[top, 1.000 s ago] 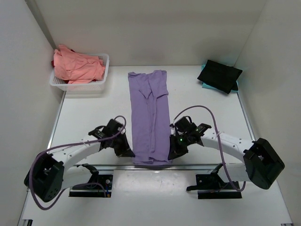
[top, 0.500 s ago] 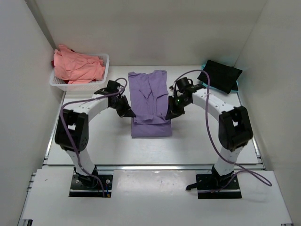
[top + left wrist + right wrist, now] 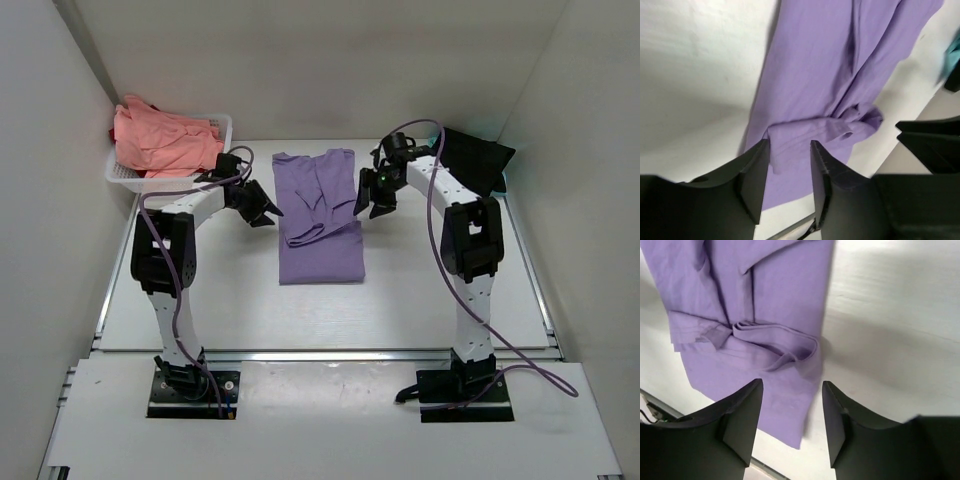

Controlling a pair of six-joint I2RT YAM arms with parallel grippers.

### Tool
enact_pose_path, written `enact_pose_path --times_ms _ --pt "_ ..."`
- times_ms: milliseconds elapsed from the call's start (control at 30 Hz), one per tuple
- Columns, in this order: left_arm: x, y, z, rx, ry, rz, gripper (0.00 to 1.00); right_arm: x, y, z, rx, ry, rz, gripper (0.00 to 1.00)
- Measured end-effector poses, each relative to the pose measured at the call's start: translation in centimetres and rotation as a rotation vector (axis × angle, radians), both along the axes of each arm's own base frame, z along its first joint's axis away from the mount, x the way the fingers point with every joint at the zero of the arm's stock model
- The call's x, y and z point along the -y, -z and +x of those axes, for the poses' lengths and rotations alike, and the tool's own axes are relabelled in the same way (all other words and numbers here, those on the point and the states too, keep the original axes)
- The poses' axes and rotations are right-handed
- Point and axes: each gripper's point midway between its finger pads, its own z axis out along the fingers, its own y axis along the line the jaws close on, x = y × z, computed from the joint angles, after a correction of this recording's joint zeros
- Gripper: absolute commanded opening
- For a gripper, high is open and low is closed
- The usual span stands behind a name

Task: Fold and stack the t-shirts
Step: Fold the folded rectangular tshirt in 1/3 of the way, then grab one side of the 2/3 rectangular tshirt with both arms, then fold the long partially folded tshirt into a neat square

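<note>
The lavender t-shirt [image 3: 320, 225] lies lengthwise in the middle of the table, its near part folded back over itself, with a rumpled hem ridge across it [image 3: 840, 127] [image 3: 770, 335]. My left gripper [image 3: 266, 215] hovers open at the shirt's left edge, and the left wrist view shows its jaws [image 3: 790, 150] apart with nothing in them. My right gripper [image 3: 362, 205] hovers open at the shirt's right edge, jaws [image 3: 792, 390] empty above the cloth. Salmon-pink t-shirts [image 3: 160, 140] fill the basket. A black t-shirt [image 3: 468, 160] lies folded on a teal one [image 3: 437, 181] at the far right.
The white lattice basket [image 3: 170, 185] stands at the far left corner against the wall. White walls close the table on the left, back and right. Both arms reach far across the table, cables looping above them.
Both grippers carried the shirt's near hem away from the bases, laid it over the shirt's middle, and opened, letting go. The shirt now lies shorter.
</note>
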Motion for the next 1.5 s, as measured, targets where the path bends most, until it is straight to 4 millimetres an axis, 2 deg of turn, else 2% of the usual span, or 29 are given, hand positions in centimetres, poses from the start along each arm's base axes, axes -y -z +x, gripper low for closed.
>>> enact_pose_path --times_ms 100,167,233,333,467,567,667,900,933,967,1000,1033,1067,1200,1267,1333,1400,1500 --pt "-0.6 -0.2 0.6 0.028 -0.04 -0.013 0.49 1.0 -0.3 0.6 0.017 0.023 -0.005 0.5" --pt "-0.7 0.0 -0.4 0.025 -0.048 -0.016 0.52 1.6 -0.3 0.3 0.019 0.038 -0.009 0.5" --pt "-0.5 0.4 -2.2 0.008 -0.044 -0.016 0.52 2.1 0.0 -0.8 0.003 0.051 -0.01 0.5" --pt "0.0 1.3 -6.1 -0.032 -0.018 -0.003 0.55 2.3 0.5 -3.9 -0.031 0.051 -0.007 0.51" --pt "0.7 2.8 -11.3 -0.088 0.029 0.034 0.57 2.1 1.5 -9.4 -0.089 0.046 0.013 0.54" --pt "1.2 3.3 -13.5 -0.101 0.057 0.061 0.6 1.7 2.1 -12.6 -0.127 0.043 0.054 0.54" --pt "1.7 3.6 -14.3 -0.097 0.077 0.085 0.61 1.3 3.0 -14.3 -0.157 0.051 0.091 0.56" --pt "2.0 4.4 -14.7 -0.074 0.09 0.145 0.61 -0.8 4.2 -15.7 -0.172 0.043 0.154 0.56" --pt "2.2 4.4 -14.7 -0.07 0.09 0.146 0.59 -1.1 4.3 -15.8 -0.173 0.041 0.163 0.55" --pt "2.3 4.5 -14.6 -0.064 0.089 0.146 0.47 -1.4 4.5 -15.9 -0.176 0.04 0.17 0.43" --pt "2.3 4.5 -14.6 -0.059 0.083 0.143 0.39 -1.7 4.6 -15.9 -0.178 0.038 0.177 0.34" --pt "2.3 4.9 -14.6 -0.053 0.076 0.148 0.17 -2.1 4.8 -15.8 -0.178 0.037 0.186 0.11" --pt "2.3 5.1 -14.6 -0.051 0.068 0.143 0.0 -2.3 5.0 -15.7 -0.182 0.036 0.193 0.0" --pt "2.4 5.2 -14.6 -0.054 0.052 0.122 0.0 -2.7 5.2 -15.9 -0.203 0.047 0.194 0.0" --pt "2.3 4.9 -14.8 -0.055 0.055 0.13 0.0 -2.4 4.5 -16.0 -0.198 0.049 0.172 0.0" --pt "2.1 3.4 -15.1 -0.035 0.053 0.131 0.0 -2.3 2.4 -15.6 -0.15 0.044 0.162 0.0" --pt "2.0 0.9 -15.3 0.016 0.052 0.115 0.0 -2.2 -0.6 -15.4 -0.076 0.037 0.185 0.0" --pt "1.9 -3.9 -15.6 0.137 0.043 0.068 0.0 -1.9 -5.1 -15.9 0.034 0.026 0.235 0.0"
